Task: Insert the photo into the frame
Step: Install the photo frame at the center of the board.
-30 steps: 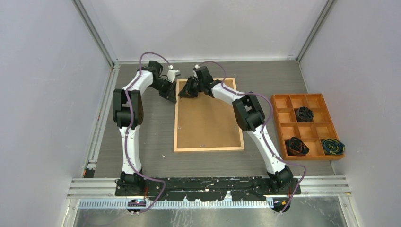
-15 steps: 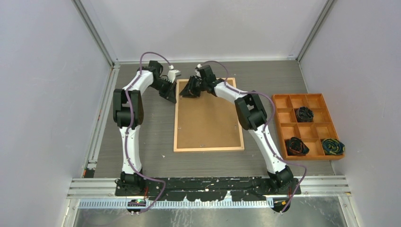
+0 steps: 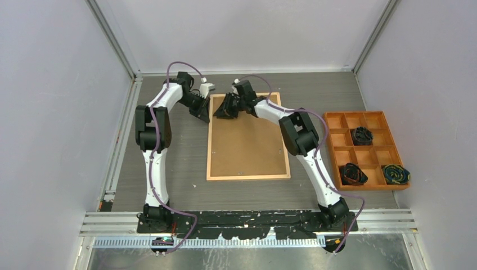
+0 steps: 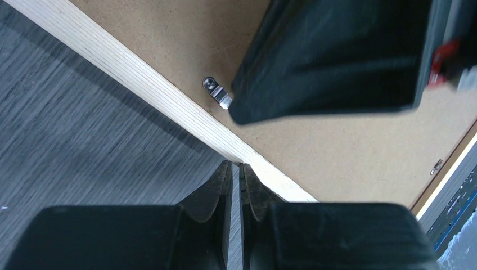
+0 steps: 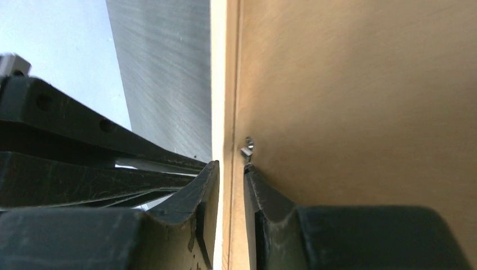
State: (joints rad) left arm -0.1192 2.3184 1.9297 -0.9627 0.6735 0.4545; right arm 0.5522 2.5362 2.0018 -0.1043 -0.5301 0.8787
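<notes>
The light-wood frame [image 3: 209, 147] lies face down on the table. The photo's brown board back [image 3: 247, 146] sits inside it, and the printed side is hidden. My left gripper [image 3: 201, 114] is shut and empty, with its tips [image 4: 237, 164] at the outer edge of the frame's left border [image 4: 140, 84] near the far corner. My right gripper [image 3: 221, 111] is over the board just inside that corner. Its jaws [image 5: 231, 164] are nearly closed and hold nothing. One fingertip [image 5: 247, 169] is beside a small metal clip [image 5: 247, 146], which also shows in the left wrist view [image 4: 217, 93].
An orange compartment tray [image 3: 332, 147] with dark bundles in some cells stands to the right of the frame. The two grippers are close together at the frame's far left corner. Enclosure walls stand on three sides.
My right gripper has shifted slightly left along the board toward the frame's far left corner. The left gripper and the frame have stayed put.
</notes>
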